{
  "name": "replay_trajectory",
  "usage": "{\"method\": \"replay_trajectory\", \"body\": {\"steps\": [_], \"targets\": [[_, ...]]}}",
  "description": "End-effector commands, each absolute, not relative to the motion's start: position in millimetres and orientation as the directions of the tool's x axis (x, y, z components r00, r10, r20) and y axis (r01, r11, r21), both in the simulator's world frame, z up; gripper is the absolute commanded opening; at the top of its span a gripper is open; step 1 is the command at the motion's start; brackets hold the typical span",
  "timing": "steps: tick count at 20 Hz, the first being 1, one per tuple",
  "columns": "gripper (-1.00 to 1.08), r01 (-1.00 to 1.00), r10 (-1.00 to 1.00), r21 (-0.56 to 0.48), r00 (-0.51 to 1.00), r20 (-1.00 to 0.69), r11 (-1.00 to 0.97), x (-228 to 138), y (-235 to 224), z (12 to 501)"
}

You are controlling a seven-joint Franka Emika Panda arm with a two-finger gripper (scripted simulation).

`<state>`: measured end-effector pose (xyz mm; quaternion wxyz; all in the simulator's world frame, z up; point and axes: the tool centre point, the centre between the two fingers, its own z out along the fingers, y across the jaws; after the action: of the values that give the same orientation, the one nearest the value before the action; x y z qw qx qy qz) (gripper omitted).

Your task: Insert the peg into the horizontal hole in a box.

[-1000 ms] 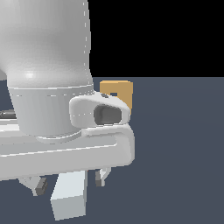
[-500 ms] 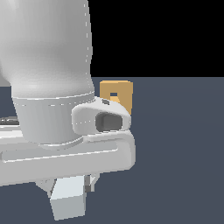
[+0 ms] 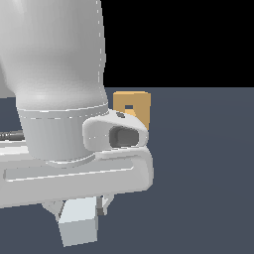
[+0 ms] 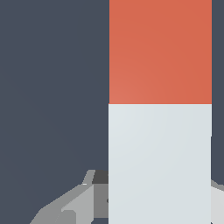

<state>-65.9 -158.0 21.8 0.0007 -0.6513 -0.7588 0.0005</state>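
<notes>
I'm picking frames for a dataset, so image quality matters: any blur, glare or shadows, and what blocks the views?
Exterior view: sharp flat render, no glare or cast shadows visible; the arm fills the exterior view's left, partly hiding the box and most of the peg. Wrist view: crisp, the peg fills much of it.

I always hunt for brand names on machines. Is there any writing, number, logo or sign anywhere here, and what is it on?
None: no words, numbers, logos or signs show in either view.
The peg is plain orange-red and pale grey.
The box is bare tan around its hole.
The visible part of the arm's white casing carries no markings.
</notes>
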Motion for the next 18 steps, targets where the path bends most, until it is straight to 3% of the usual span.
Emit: {"method": "replay_trajectory", "body": {"steps": [1,9,18], "targets": [[-1.00,0.988,0.988,0.000,-0.151,0.000,0.151,-63,-151,24],[-1.00,0.991,0.991,0.000,-0.134,0.000,0.134,-52,-103,36],[-1.00,0.995,0.995,0.000,-0.099,0.000,0.099,-26,-11,59]]}}
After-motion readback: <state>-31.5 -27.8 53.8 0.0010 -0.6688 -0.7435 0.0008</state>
